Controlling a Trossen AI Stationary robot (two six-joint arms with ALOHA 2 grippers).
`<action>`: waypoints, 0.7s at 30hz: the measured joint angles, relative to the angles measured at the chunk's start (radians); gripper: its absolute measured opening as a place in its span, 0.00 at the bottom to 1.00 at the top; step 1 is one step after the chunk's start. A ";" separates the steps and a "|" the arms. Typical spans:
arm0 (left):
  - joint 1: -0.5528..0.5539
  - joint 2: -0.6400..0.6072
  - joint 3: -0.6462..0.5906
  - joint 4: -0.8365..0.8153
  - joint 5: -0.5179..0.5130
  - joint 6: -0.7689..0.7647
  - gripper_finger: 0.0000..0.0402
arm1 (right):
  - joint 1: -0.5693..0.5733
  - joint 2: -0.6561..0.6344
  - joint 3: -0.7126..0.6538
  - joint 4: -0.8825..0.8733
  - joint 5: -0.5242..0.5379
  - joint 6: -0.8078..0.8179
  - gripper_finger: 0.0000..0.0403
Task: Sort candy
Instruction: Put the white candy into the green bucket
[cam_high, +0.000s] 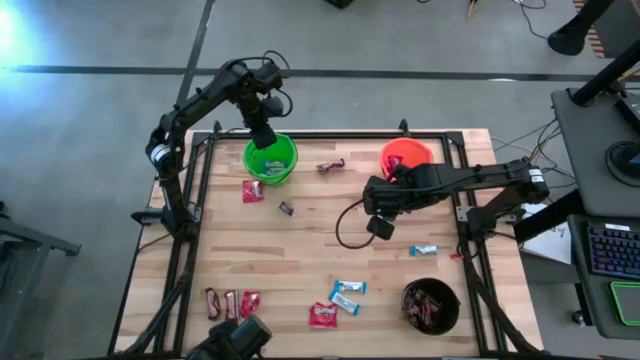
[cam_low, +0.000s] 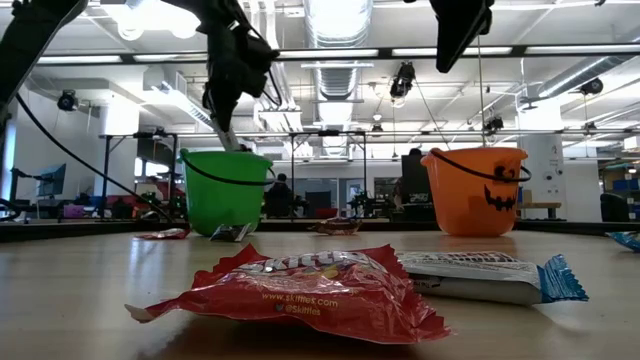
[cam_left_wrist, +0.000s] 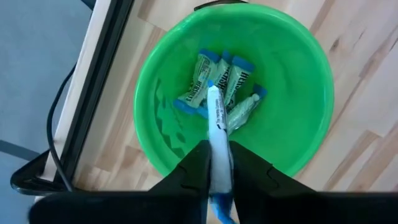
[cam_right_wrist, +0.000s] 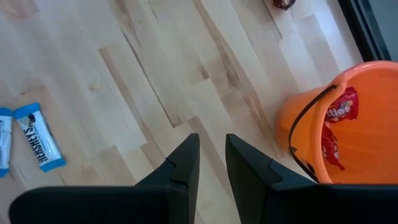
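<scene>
Over the green bucket (cam_left_wrist: 236, 93), at the far left part of the bench (cam_high: 300, 250), the left gripper (cam_left_wrist: 214, 163) has its jaws clamped on a light-blue-and-white bar (cam_left_wrist: 216, 130), which hangs straight down between them toward the bucket's floor, where several bars of the same kind (cam_left_wrist: 217, 81) already lie in a heap. The step in hand looks like the drop: the bar is matched to its bucket and sits above the opening, so the next move calls for the jaws to part and let it fall, then for the arm to lift clear of the rim before swinging away. The right gripper (cam_right_wrist: 211, 163) hangs over bare wood near the bench's middle, just beside the orange bucket (cam_right_wrist: 348, 124), its jaws a narrow gap apart and holding nothing; red packets (cam_right_wrist: 341, 112) lie inside that bucket. Much candy is left on the bench: a red packet (cam_high: 253, 191) just beside the green bucket, two blue bars (cam_high: 346, 295) and another red packet (cam_high: 322, 316) toward the near edge, a lone blue bar (cam_high: 423, 250) on the right, and more pieces (cam_high: 230, 303) at the near left. The black bucket (cam_high: 431, 306) at the near right holds dark bars.
</scene>
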 joint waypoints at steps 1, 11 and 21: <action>0.000 0.000 -0.001 0.000 0.000 0.000 0.10 | 0.000 0.000 0.000 0.001 0.000 -0.004 0.17; -0.002 0.000 -0.001 0.000 0.035 -0.040 0.28 | 0.000 0.001 0.000 0.026 0.000 -0.040 0.31; -0.053 -0.002 0.001 0.000 0.239 -0.011 0.32 | 0.000 0.001 0.000 0.064 -0.046 -0.071 0.35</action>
